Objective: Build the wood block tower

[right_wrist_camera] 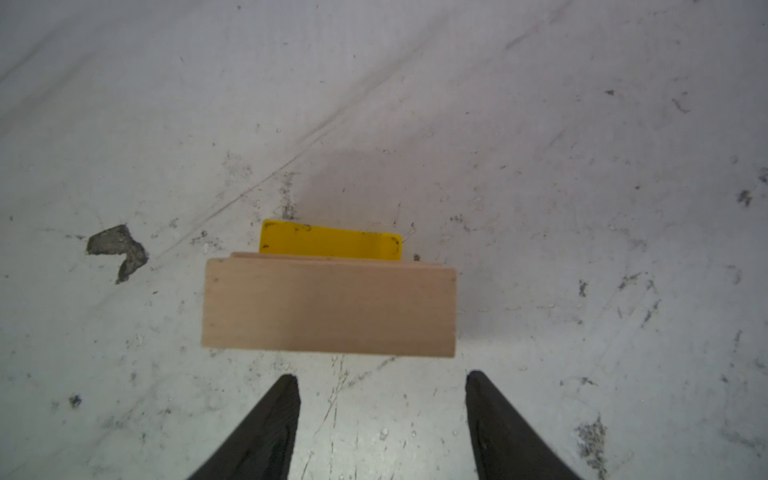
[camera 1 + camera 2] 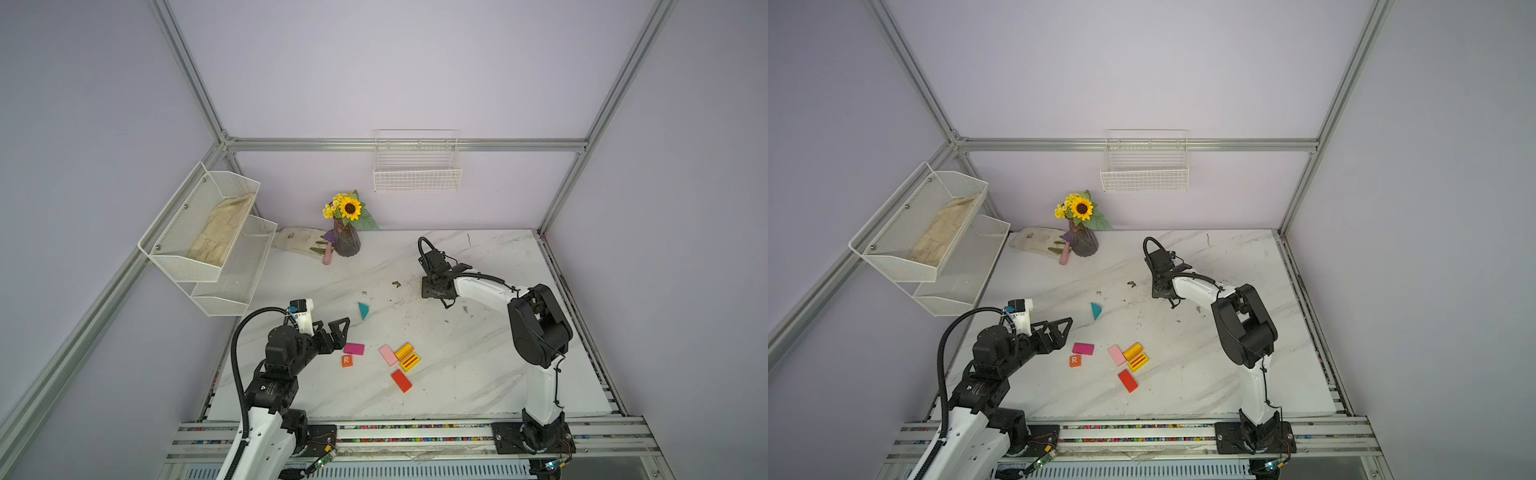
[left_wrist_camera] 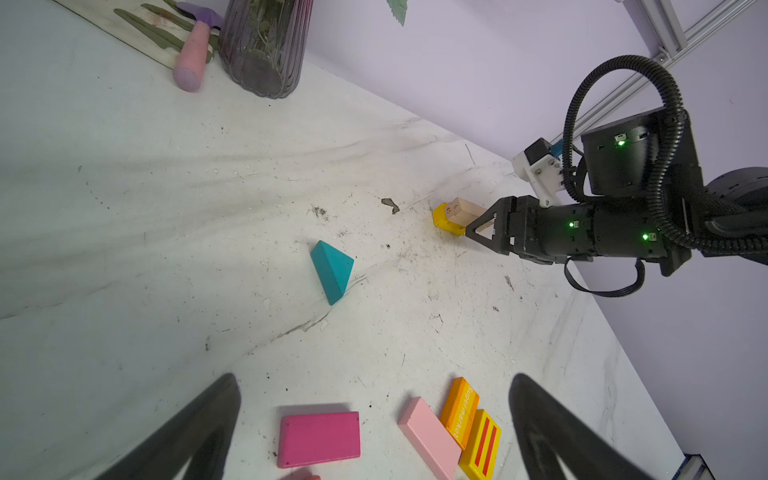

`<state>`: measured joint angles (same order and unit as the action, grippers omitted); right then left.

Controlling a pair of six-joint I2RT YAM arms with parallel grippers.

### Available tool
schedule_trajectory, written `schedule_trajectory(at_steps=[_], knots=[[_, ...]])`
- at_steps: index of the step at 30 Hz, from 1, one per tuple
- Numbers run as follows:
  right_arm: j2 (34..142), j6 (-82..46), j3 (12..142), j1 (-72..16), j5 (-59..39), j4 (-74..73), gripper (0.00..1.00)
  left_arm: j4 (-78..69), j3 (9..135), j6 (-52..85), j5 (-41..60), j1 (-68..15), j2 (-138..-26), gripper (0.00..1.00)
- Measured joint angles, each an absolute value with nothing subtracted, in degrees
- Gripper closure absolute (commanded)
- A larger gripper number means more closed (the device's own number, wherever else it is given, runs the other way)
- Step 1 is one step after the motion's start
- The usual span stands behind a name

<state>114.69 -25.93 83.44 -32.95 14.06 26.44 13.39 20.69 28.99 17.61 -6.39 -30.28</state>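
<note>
Right gripper (image 1: 382, 374) apart, tips just short of tan block (image 1: 328, 307), long axis crosswise, on yellow block (image 1: 328, 243); dark chip (image 1: 120, 249) beside. Left gripper (image 3: 374, 376) wide apart near magenta slab (image 3: 319, 438).

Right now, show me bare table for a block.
Free: the stretch between the red block and the right arm's base; also between the vase and the teal triangle. Crowded: around the magenta block, R cube, pink block and yellow slabs.

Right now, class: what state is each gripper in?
Left gripper: open, empty.
Right gripper: open, not gripping the tan block.
</note>
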Motion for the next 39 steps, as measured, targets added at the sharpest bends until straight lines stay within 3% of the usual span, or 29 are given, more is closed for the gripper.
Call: schedule_trajectory(at_steps=[39], knots=[[119.6, -21.7, 86.2, -31.5, 10.9, 22.0, 0.40, 13.3, 20.7, 29.0, 17.6, -6.4, -32.7, 0.00]])
